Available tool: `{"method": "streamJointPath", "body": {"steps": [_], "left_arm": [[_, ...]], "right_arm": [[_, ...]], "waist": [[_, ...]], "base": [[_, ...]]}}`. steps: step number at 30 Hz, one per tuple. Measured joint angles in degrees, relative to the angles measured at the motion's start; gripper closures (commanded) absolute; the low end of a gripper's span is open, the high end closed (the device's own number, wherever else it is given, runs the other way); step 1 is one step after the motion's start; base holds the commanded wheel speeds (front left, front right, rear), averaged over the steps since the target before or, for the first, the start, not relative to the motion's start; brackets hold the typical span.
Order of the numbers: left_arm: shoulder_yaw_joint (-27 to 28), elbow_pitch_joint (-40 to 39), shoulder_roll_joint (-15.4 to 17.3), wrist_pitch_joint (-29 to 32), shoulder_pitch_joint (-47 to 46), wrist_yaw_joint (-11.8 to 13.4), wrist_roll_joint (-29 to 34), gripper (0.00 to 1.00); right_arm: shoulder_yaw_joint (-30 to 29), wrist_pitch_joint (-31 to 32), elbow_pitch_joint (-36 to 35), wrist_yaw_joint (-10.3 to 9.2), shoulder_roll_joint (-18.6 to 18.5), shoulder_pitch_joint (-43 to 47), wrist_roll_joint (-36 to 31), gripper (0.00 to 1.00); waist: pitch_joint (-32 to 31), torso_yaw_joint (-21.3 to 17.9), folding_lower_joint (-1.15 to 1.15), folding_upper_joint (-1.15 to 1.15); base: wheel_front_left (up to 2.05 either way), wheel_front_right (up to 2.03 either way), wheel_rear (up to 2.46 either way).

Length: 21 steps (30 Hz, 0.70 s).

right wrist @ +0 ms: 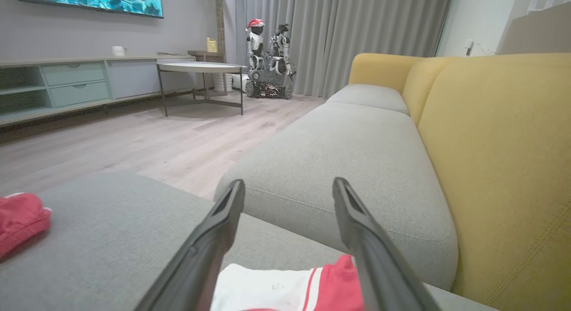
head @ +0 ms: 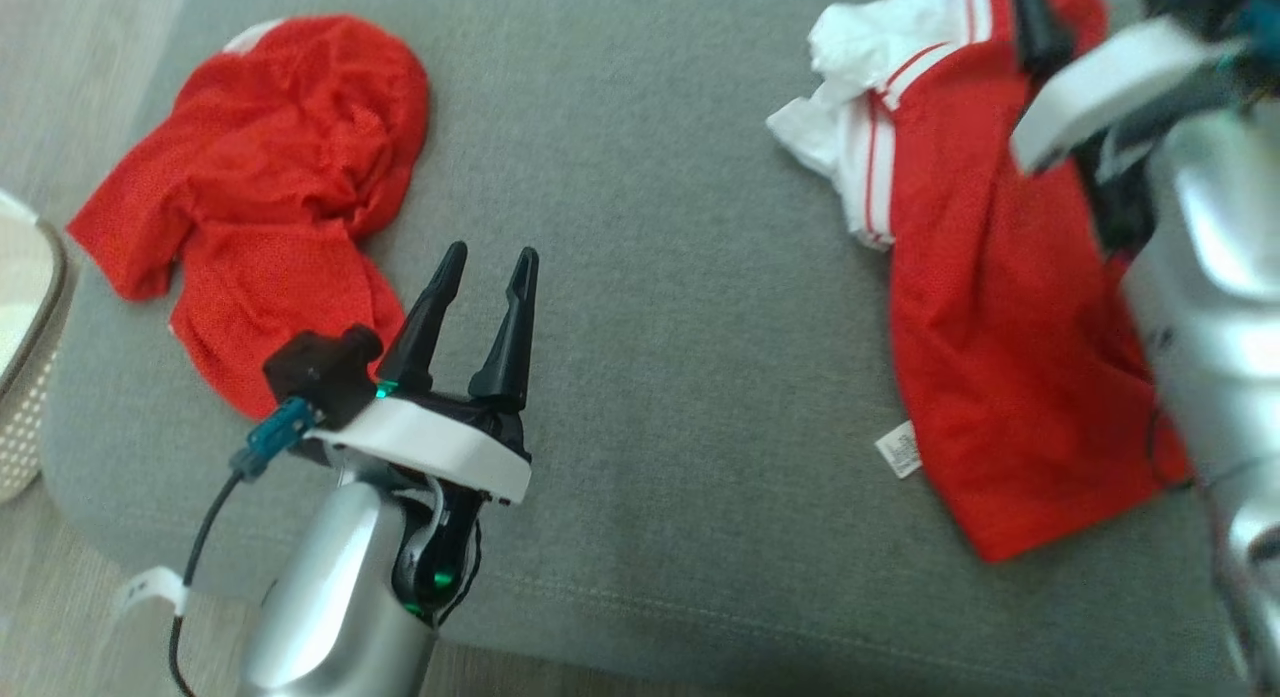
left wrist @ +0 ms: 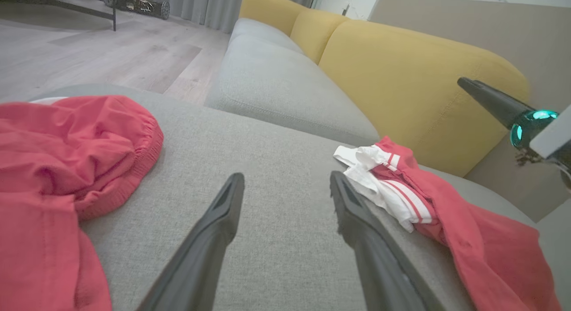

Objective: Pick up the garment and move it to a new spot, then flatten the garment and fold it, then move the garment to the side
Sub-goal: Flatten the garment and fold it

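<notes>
The grey seat cushion [head: 680, 277] lies under both sets of jaws, and a yellow backrest [left wrist: 401, 79] rises beyond them. The red-and-white garment [head: 990, 277] lies crumpled on the cushion directly beneath the right gripper [right wrist: 287, 186]. Its white striped end shows just below and between that gripper's fingers in the right wrist view. Those jaws stand wide apart with nothing between them. A plain red garment [head: 270, 177] lies bunched on the cushion to the outer side of the left gripper [head: 492, 259], near its fingers but apart from them. That gripper's jaws are also spread wide and empty, pointing over bare cushion between the two garments. A pale woven basket [head: 30, 377] stands off the cushion's edge, beyond the red garment from the left jaws. A small white label [head: 900, 449] sticks out from the red-and-white garment's hem on the side facing the left jaws.
</notes>
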Motion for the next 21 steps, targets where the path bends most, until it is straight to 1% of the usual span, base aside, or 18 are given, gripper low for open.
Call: {"method": "streamJointPath", "body": {"steps": [4,9,14,21], "left_arm": [[0.7,0.1,0.0,0.0,1.2,0.1,0.6,0.0],[1.8,0.5,0.0,0.0,4.3,0.4,0.9,0.0],[2.8,0.6,0.1,0.0,7.4,0.8,1.2,0.0],[3.0,0.4,0.1,0.0,10.5,1.4,1.4,0.0]], "right_arm": [[-0.1,-1.1,-4.8,0.0,1.4,6.8,0.2,0.0],[-2.3,-1.4,-13.7,0.0,2.9,16.4,-0.1,0.0],[-4.9,-1.5,-23.4,0.0,4.6,28.5,-3.7,0.0],[-9.4,-1.5,-33.1,0.0,7.2,43.3,-8.3,0.0]], "waist": [[-3.1,-1.6,0.0,0.0],[-7.3,-3.7,0.0,0.0],[-11.0,-6.0,0.0,0.0],[-14.1,-9.0,0.0,0.0]], "base": [[0.0,0.0,0.0],[0.0,0.0,0.0],[0.0,0.0,0.0],[0.0,0.0,0.0]]}}
